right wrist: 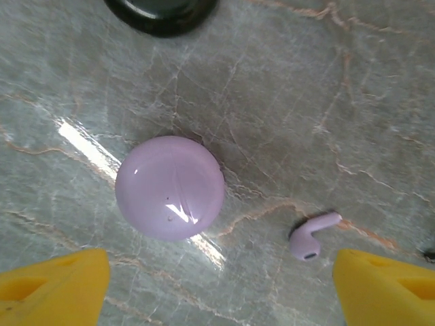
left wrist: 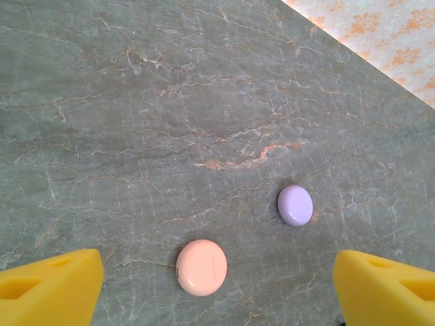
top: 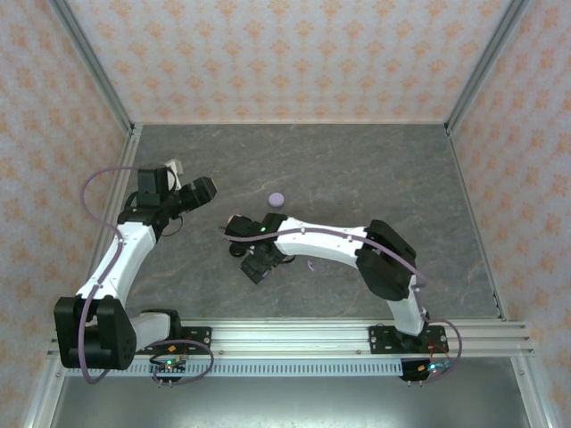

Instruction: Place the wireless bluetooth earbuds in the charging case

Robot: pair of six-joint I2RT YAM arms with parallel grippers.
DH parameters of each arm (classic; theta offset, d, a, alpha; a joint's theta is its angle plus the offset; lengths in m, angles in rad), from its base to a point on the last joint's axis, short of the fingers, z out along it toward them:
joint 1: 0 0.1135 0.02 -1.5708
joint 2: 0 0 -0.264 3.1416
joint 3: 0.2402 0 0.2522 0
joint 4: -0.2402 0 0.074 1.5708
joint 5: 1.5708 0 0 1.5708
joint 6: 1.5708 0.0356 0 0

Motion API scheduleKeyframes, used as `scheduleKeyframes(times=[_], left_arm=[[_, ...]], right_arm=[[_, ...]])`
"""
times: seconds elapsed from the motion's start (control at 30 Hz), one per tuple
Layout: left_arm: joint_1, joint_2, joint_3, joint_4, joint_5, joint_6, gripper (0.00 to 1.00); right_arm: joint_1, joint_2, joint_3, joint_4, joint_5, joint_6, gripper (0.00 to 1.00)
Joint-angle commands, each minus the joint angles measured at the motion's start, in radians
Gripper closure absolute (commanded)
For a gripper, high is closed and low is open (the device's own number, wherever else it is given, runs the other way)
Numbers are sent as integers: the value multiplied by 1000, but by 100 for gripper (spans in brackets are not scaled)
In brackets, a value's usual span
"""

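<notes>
Tally: one lilac earbud [right wrist: 311,236] loose on the counter [right wrist: 285,102] near one lilac puck [right wrist: 170,187] below the right tool [right wrist: 219,285], one black puck [right wrist: 163,10] beyond, one pink puck [left wrist: 201,267] before the left tool [top: 203,189], both tools spread wide and empty, right arm stretched leftward, left arm folded.

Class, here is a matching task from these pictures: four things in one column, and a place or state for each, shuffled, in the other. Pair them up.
Things:
1 lilac earbud
2 lilac round case
3 black round object
4 peach round case

Places or states:
A cut off by the right wrist view's top edge
B lying loose, outside any case
C seen by the left wrist camera
D shut, left of the earbud in the right wrist view

Pairs: 1-B, 2-D, 3-A, 4-C
</notes>
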Motion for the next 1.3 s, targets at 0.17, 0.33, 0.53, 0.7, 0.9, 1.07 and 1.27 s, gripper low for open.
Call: scheduleKeyframes(times=[0.17,0.33,0.53,0.7,0.9,1.07,1.27], left_arm=[[10,-20,-12,-30,9,12,13],[12,-23,-12,-40,1,21,12],[12,-23,-11,-44,-3,25,12],[12,-23,-11,-52,-7,30,12],[12,-27,-8,-55,-2,32,12],[12,-36,-5,-62,25,49,11],[10,-64,-4,-58,130,60,13]], right_arm=[[14,104,85,-45,3,-60,21],[15,141,98,-32,-23,-64,27],[15,166,103,-10,-40,-61,34],[14,181,107,-6,-39,-65,39],[15,175,97,22,-38,-62,47],[8,133,63,84,-32,-55,52],[-16,-16,-59,239,-22,-86,52]])
